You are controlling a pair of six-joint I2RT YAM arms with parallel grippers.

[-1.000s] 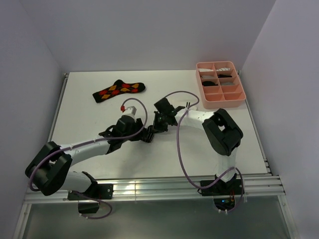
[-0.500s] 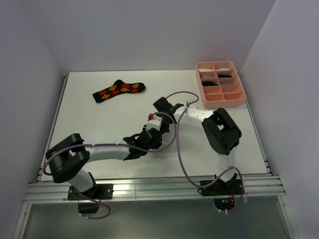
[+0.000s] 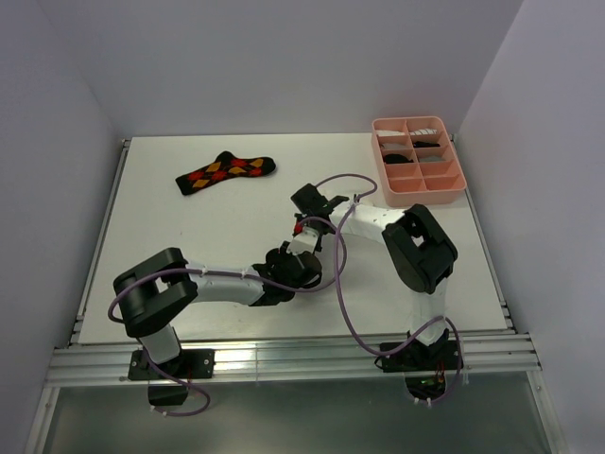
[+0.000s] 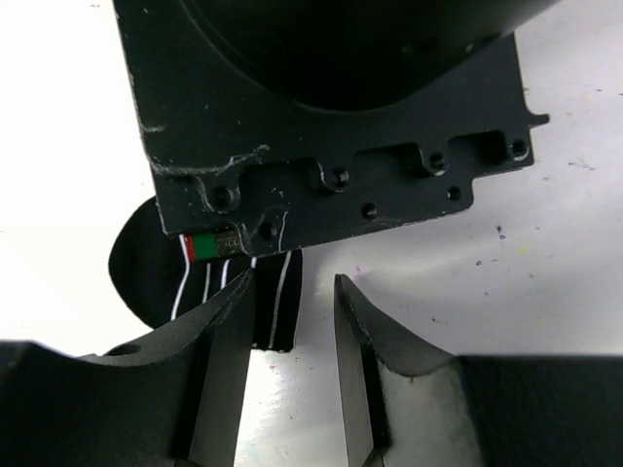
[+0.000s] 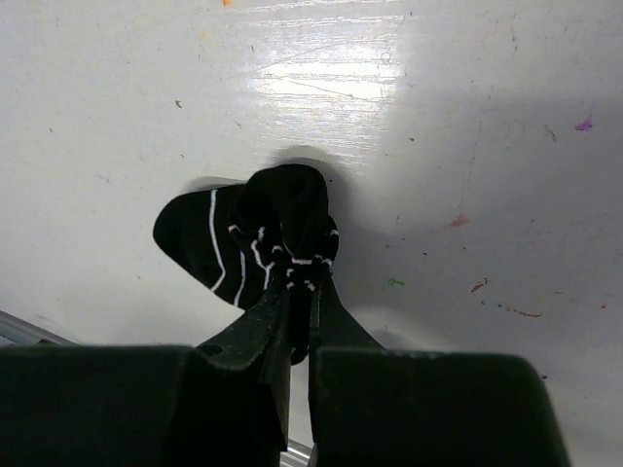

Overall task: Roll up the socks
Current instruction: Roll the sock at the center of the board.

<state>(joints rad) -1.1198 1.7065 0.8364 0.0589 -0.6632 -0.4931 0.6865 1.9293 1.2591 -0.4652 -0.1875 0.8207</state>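
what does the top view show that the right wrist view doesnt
Only the top view: the argyle sock lying flat at the far left, the pink tray at the far right, and both arms reaching to mid-table. Only the right wrist view: the striped sock, bunched up and pinched in the shut right hand. Both: the white table; in the top view the arms hide that sock.
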